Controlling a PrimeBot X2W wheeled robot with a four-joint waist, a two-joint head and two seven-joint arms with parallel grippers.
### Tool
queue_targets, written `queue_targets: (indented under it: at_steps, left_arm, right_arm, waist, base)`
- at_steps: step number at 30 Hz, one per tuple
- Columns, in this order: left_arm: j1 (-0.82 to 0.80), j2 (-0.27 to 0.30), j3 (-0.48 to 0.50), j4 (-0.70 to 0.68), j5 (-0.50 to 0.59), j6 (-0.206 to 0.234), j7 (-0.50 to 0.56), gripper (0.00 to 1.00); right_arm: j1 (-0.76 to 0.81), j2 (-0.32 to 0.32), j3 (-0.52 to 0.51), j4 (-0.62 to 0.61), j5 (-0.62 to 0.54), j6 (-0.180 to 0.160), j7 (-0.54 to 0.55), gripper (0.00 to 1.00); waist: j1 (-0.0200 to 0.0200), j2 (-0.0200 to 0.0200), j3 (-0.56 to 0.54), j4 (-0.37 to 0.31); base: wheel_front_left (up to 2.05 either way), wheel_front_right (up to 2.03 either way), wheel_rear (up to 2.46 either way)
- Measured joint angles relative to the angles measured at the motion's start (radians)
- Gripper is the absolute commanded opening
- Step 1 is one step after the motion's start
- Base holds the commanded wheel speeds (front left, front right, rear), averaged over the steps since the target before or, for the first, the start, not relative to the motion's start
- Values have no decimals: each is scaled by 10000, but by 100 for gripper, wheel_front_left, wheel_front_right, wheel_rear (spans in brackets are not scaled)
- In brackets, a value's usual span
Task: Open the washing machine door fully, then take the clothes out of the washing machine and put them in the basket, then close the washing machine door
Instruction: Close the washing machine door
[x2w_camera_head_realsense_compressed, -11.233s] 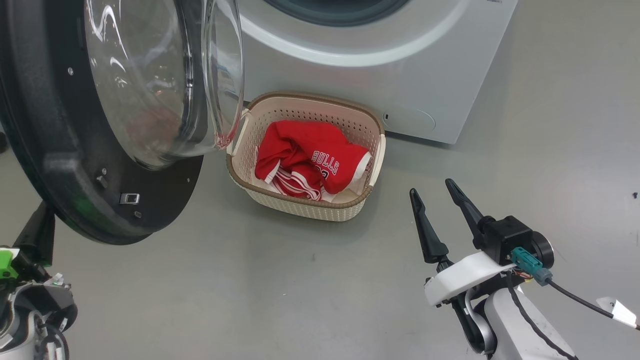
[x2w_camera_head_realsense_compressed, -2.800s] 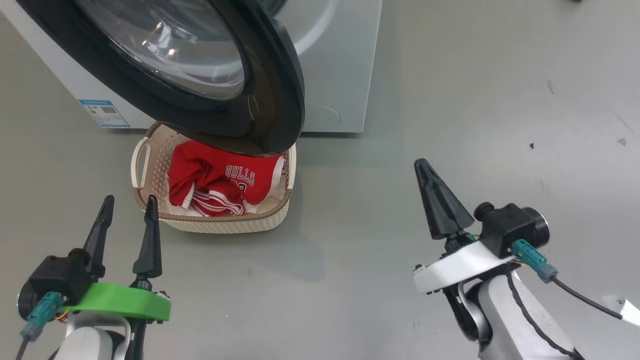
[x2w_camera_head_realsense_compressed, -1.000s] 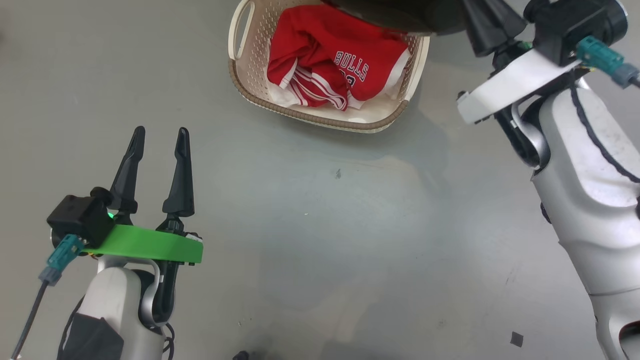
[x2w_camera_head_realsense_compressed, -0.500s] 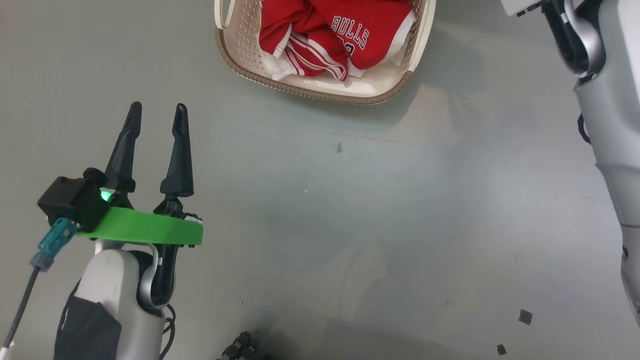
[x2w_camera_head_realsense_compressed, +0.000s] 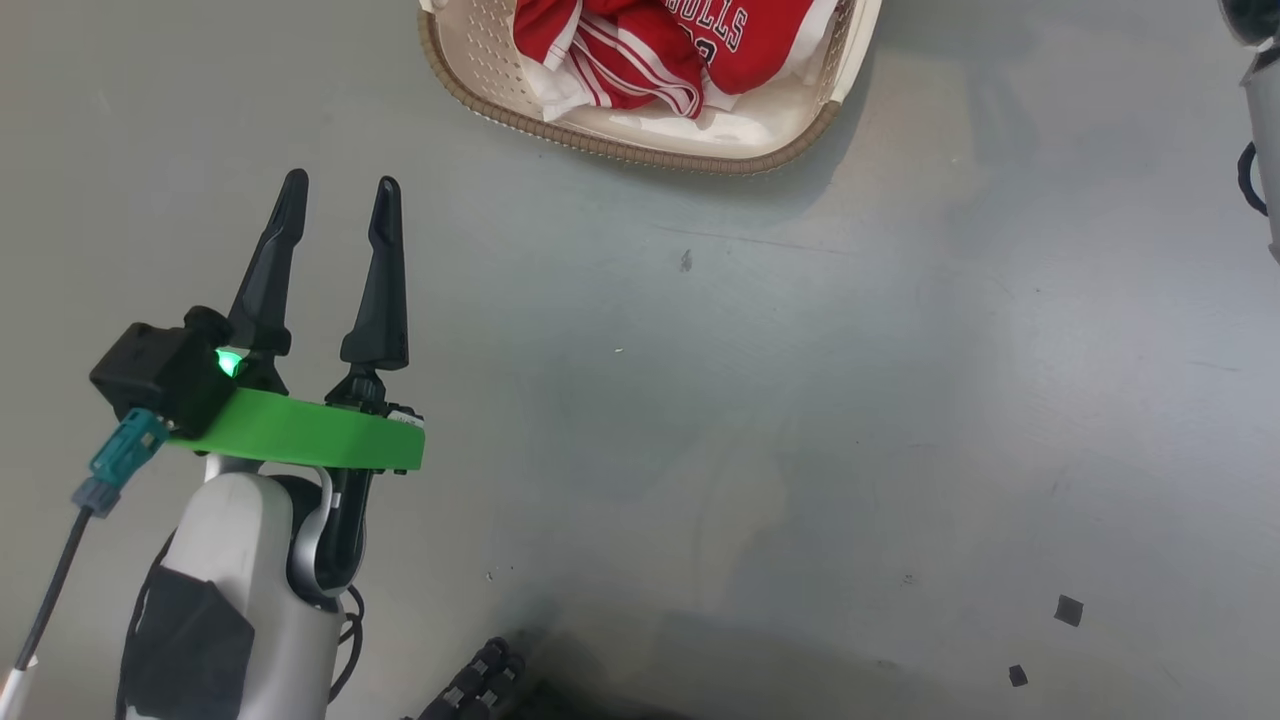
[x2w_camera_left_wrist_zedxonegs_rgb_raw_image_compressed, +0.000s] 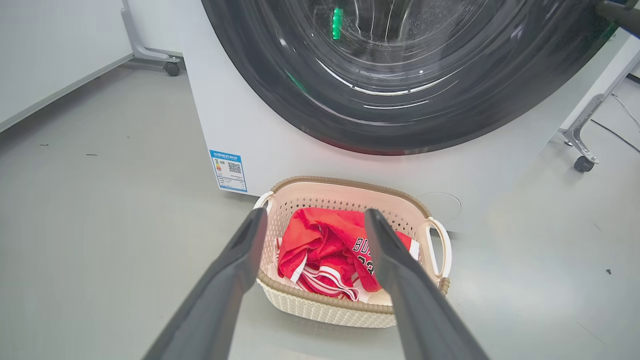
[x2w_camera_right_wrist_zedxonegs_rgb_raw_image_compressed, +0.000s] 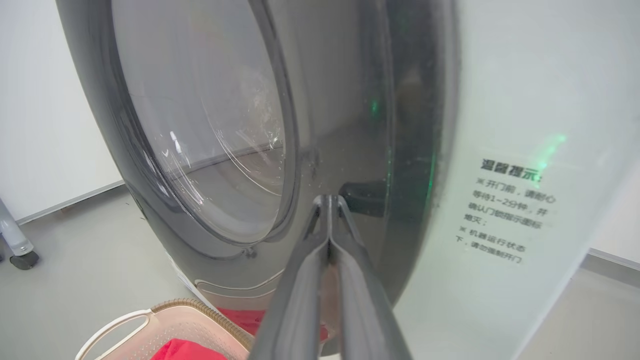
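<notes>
Left hand (x2w_camera_head_realsense_compressed: 340, 182) spread wide — right hand (x2w_camera_right_wrist_zedxonegs_rgb_raw_image_compressed: 328, 200) pinched closed at the washing machine door (x2w_camera_right_wrist_zedxonegs_rgb_raw_image_compressed: 345, 100) (clothes (x2w_camera_left_wrist_zedxonegs_rgb_raw_image_compressed: 325, 245) lie in the basket (x2w_camera_left_wrist_zedxonegs_rgb_raw_image_compressed: 350, 185))

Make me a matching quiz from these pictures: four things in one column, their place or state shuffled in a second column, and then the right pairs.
Column one:
1. left gripper
2. right gripper
3. clothes
4. basket

Column two:
A. lying in the basket
B. fingers shut together
C. standing on the floor in front of the washing machine
D. fingers spread apart

Pairs: 1-D, 2-B, 3-A, 4-C.
</notes>
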Motion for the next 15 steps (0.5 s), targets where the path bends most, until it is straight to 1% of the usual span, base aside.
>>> queue_targets:
  at_steps: [7,9,15]
  left_arm:
    - [-46,-6,-42,56,-75,0,0,100]
    - [-85,-6,-44,65,-75,0,2,100]
    - [-108,-15,-8,274,-75,0,0,100]
  right_arm:
    - [-417,13,-38,359,-27,-48,-29,0]
    - [-457,75,-82,439,-73,-98,-105,0]
    - [-534,224,-109,963,-63,-94,-485,0]
  waist:
    - [0,0,87,59]
    - [0,0,111,74]
    - [0,0,37,49]
  base:
    - [0,0,0]
    - [0,0,0]
    - [0,0,0]
